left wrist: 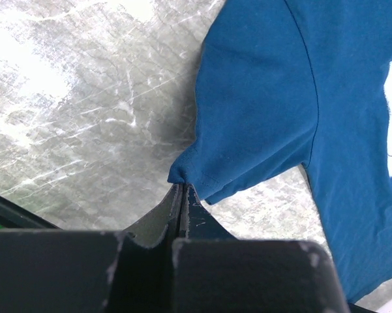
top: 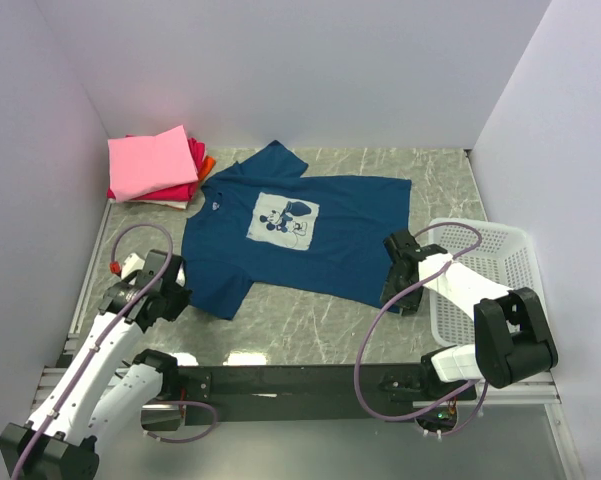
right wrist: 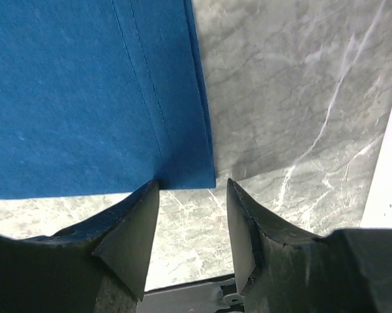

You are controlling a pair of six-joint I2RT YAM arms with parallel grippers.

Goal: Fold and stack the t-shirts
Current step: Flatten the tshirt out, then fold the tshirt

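While your left gripper (left wrist: 181, 186) has its jaws pressed together on the corner of the near sleeve (left wrist: 248, 130), the cloth there is drawn to a point right at the fingertips. So read that as a pinch on the dark blue t-shirt (top: 350, 235), not a mere touch. The shirt lies spread flat on the marble-look table (top: 310, 320), white cartoon print (top: 283, 220) facing up, collar toward the back left, bottom hem toward the right. The other sleeve points to the back wall. Your right gripper (right wrist: 190, 186) sits low at the hem corner (right wrist: 196, 169) nearest the arm bases, jaws apart. In the right wrist view that corner lies just ahead of the gap between the tips. One finger (right wrist: 127, 228) meets the hem edge, the other stands over bare table, and nothing is clamped on that side. In the back left corner of the table you have the folded stack: pink shirt (top: 150, 160) on top, magenta-red shirt (top: 180, 190) under it, orange shirt (top: 207, 163) poking out on the side toward the blue shirt's collar. The stack is close to the collar; I can't tell whether they touch. The white mesh basket (top: 480, 260) sits at the right edge of the table, just beside the right arm and apart from the blue shirt.
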